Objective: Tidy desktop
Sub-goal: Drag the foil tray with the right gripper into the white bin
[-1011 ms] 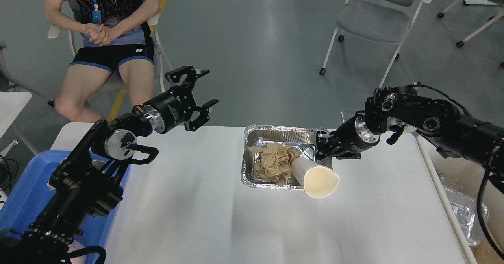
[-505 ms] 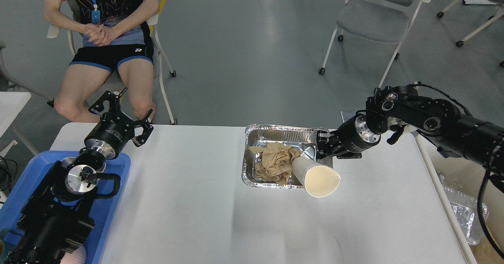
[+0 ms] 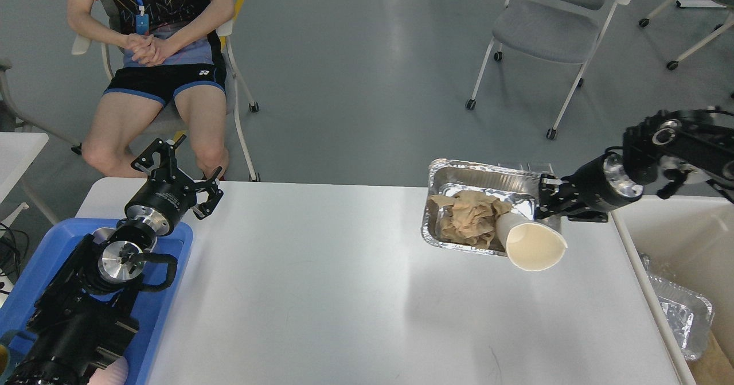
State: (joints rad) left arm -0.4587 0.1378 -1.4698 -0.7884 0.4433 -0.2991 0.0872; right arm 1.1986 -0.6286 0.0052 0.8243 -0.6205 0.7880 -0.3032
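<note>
One white surface point(image 3: 321, 293), the desktop, fills the lower middle of the head view, its near edge cut off by the frame. Left pincer point(image 3: 175, 167): hangs over the surface's far left corner, just beyond the blue tray point(image 3: 34, 282), fingers spread wide, nothing between them. Right pincer point(image 3: 547, 201): over the surface's far right part, clamped on the right rim of one foil tray point(image 3: 459, 178); the fingers are dark and partly masked by the tray wall, so the exact grip line is hard to make out. The foil tray looks raised off the surface, with a soft shadow lying below it toward the near side. Contents of the foil tray: one wad of crumpled brown paper point(image 3: 467, 218) and one paper cup point(image 3: 530, 244), the cup lying on its side with its open mouth jutting past the tray's near right corner. Beside the surface's right edge stands one beige bin point(image 3: 676, 230), cut off at the frame's edge, with one further foil tray point(image 3: 682, 316) lying inside it, partly hidden by the bin wall. Beyond the surface: one seated person point(image 3: 152, 52), head out of frame; one empty grey chair point(image 3: 550, 29). At far left, one corner of a smaller white table point(image 3: 17, 150).
</note>
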